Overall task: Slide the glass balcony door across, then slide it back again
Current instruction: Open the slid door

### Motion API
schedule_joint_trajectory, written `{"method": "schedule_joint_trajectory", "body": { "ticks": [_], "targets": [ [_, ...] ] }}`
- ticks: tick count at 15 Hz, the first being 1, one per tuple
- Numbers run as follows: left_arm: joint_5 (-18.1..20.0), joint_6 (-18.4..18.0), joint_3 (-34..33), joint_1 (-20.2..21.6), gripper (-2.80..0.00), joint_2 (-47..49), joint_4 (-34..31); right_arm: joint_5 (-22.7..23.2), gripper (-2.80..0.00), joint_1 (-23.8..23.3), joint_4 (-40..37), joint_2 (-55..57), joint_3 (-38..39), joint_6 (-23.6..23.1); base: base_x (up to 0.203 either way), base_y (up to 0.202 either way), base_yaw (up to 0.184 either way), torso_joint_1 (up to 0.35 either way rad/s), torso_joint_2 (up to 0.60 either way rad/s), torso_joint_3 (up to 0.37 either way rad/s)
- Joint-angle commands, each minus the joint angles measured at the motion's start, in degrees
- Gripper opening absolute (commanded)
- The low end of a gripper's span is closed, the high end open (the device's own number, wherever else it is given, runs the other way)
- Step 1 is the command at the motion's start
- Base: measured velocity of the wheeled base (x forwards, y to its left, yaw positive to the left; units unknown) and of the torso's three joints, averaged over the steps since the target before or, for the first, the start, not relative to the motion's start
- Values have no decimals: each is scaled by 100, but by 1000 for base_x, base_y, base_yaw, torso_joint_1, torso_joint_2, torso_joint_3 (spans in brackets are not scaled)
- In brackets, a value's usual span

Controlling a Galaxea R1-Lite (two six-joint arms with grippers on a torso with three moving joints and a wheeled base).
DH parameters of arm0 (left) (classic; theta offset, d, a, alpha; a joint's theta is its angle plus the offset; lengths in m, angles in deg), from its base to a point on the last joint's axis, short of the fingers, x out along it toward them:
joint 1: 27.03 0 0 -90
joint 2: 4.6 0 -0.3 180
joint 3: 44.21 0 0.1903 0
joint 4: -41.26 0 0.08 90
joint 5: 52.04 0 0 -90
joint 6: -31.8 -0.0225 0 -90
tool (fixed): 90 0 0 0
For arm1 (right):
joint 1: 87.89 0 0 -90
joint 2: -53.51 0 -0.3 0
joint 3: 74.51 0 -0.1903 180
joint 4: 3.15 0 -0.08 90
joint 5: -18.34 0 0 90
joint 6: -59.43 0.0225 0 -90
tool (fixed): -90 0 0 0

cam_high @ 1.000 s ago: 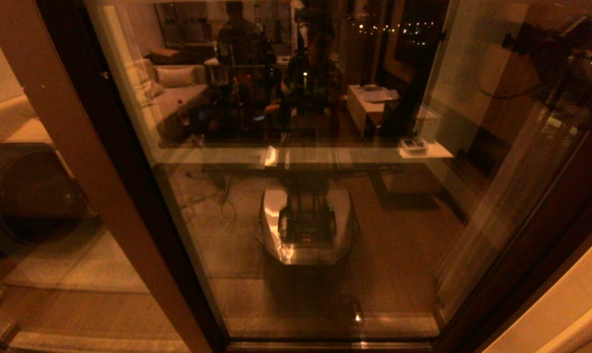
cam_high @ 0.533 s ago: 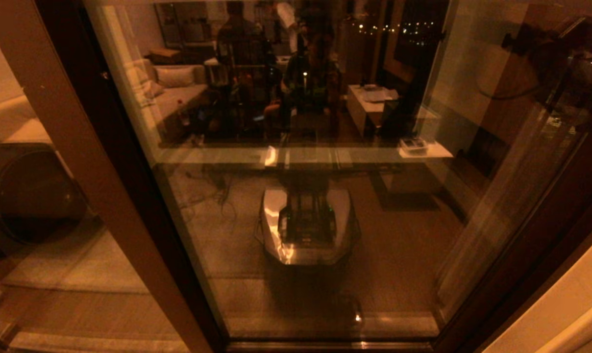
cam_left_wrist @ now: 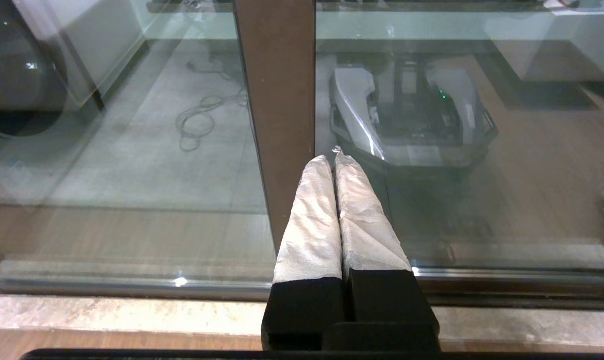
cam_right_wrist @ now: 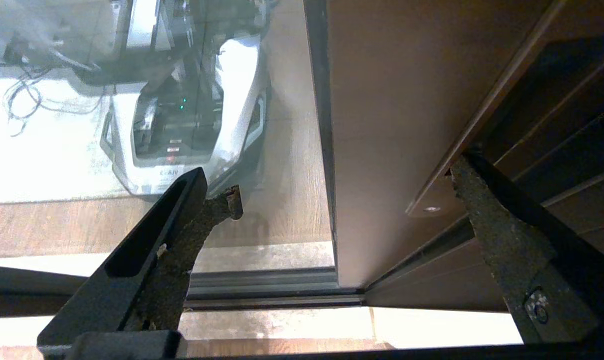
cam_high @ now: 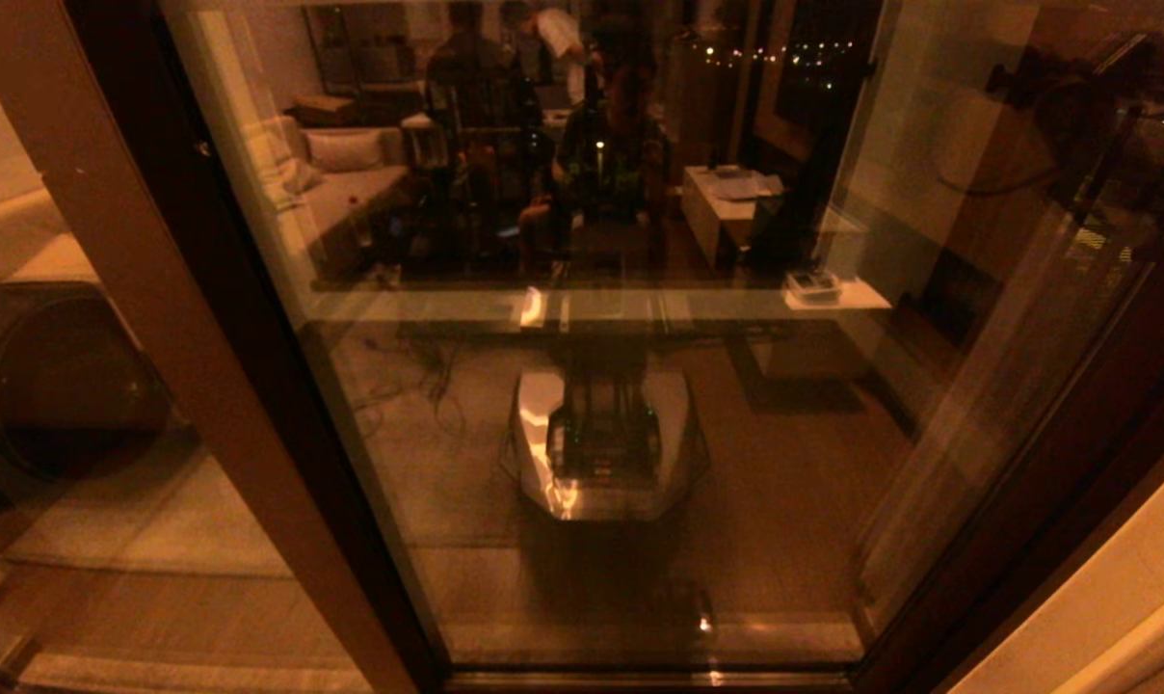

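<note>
Tall reflective glass balcony door in dark brown frame (cam_high: 592, 405), filling the centre of the head view, upright frame edge (cam_right_wrist: 382, 125) at centre right of the right wrist view, straddled by the right gripper (cam_right_wrist: 347, 195) with dark, rough-padded fingers (cam_right_wrist: 497, 235) spread wide, gripping nothing. Best handled, by judgement, with one pad flat against the smooth matt frame edge rather than the slick glass, pushing level along the grooved metal bottom track (cam_right_wrist: 272, 290). Left gripper (cam_left_wrist: 336, 160), pale fabric-wrapped fingers pressed together and empty, parked at lower centre of the left wrist view before a brown upright post (cam_left_wrist: 277, 100).
</note>
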Motion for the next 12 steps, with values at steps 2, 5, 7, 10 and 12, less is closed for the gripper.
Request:
{"method": "schedule_joint_trajectory", "body": {
  "ticks": [2, 5, 7, 10, 12],
  "targets": [
    [0, 0, 1, 1, -280, -1, -2, 42, 0, 22, -28, -51, 12, -17, 0, 0, 0, 0, 0, 0],
    [0, 0, 1, 1, -280, -1, -2, 42, 0, 31, -28, -51, 20, -17, 0, 0, 0, 0, 0, 0],
    [0, 0, 1, 1, -280, -1, -2, 33, 0, 31, -28, -51, 20, -31, 0, 0, 0, 0, 0, 0],
    [0, 0, 1, 1, -280, -1, -2, -32, 0, -14, -28, -228, 105, -64, 0, 0, 0, 0, 0, 0],
    [0, 0, 1, 1, -280, -1, -2, -217, 0, -31, -20, -358, 240, -161, 0, 0, 0, 0, 0, 0]
  ]
}}
